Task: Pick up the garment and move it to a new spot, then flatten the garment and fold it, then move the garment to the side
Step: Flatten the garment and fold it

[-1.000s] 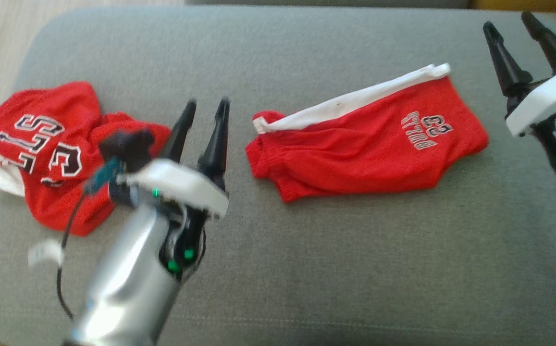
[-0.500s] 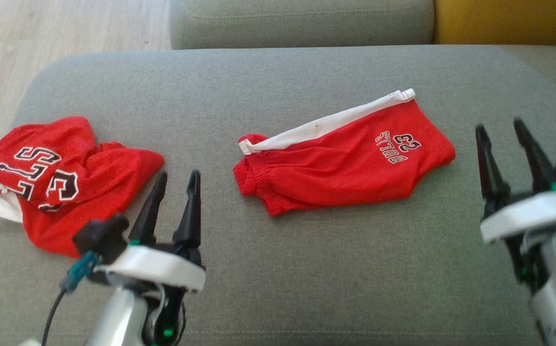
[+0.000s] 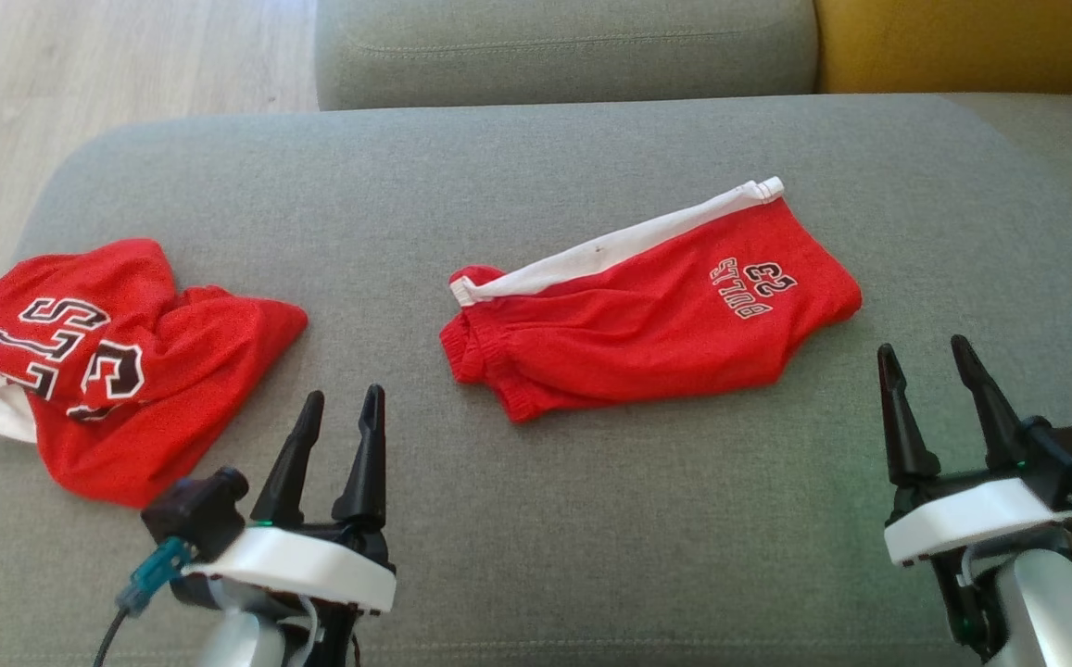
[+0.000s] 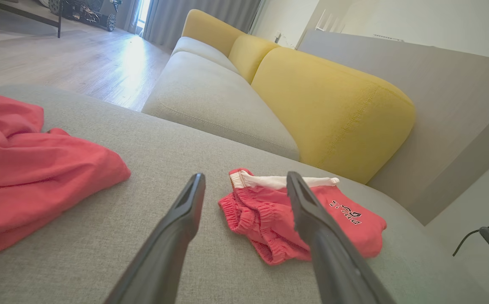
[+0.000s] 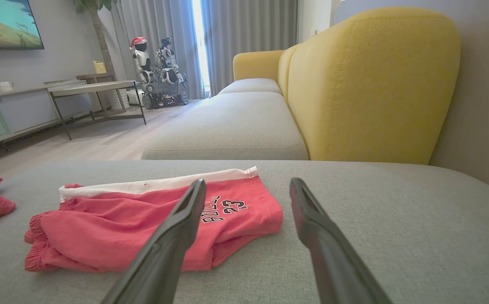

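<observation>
Left end effector (image 3: 343,394): was spread, empty.
Right end effector (image 3: 923,346): was spread, empty.
Shorts (image 3: 647,320): were laid folded, untouched.
Grip: all layers were best pinched at both ends.

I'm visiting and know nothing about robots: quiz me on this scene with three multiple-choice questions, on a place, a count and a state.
1. Where do the red shorts lie? A) wooden floor B) grey cushion C) yellow backrest
2. How many red garments lie there? A) one B) two C) four
3. The left gripper and right gripper are: A) both open, empty B) both shut on cloth C) one holding shorts
Answers: B, shorts rest mid-cushion; B, shorts plus crumpled jersey; A, jaws apart, nothing between.
</observation>
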Tool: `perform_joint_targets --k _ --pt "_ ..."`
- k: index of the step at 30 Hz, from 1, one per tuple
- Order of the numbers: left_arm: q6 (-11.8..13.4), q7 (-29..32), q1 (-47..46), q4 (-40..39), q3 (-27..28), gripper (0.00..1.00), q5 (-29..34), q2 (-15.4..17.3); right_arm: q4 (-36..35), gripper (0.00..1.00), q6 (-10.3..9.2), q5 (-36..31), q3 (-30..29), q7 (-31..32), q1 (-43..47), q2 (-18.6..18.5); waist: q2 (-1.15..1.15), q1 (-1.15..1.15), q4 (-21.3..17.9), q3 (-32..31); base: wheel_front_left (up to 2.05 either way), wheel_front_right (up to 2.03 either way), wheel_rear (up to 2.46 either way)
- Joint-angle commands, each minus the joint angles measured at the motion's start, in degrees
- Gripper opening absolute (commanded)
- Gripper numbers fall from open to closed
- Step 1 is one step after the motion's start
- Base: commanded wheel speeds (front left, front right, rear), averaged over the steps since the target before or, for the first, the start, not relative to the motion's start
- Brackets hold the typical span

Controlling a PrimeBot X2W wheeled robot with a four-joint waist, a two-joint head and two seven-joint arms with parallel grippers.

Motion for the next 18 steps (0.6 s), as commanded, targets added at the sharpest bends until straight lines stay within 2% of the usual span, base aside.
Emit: perform_joint_targets --k 1,5,8,13,18 --pt "-0.1 -0.7 -2.1 -2.0 1.3 1.0 -0.3 0.0 -1.7 1.0 -0.05 -1.0 0.5 0.2 -1.1 -0.3 0.0 0.01 0.2 -0.1 0.0 0.0 0.0" --pt "-0.2 -0.7 -2.6 -1.9 0.8 1.0 -0.3 0.0 -0.8 1.0 -0.05 -0.9 -0.9 2.6 -1.9 0.7 0.0 0.01 1.0 0.4 0.0 0.0 0.0" --pt "-0.2 -0.7 -2.8 -1.9 0.0 1.0 -0.4 0.0 0.4 1.0 -0.05 2.3 -2.2 5.7 -3.5 2.5 0.0 0.01 1.9 1.3 0.0 0.0 0.0" --pt "0.2 -0.7 -3.8 -1.7 -1.6 1.0 -0.5 0.0 3.0 1.0 -0.05 13.7 -4.8 12.1 -7.6 4.7 0.0 0.01 4.0 4.3 0.0 0.0 0.0" --pt "0.8 -0.7 -6.2 -2.3 -2.4 1.0 -0.1 0.0 6.2 1.0 -0.05 23.0 -8.9 18.2 -12.0 4.6 0.0 0.01 7.0 8.1 0.0 0.0 0.0"
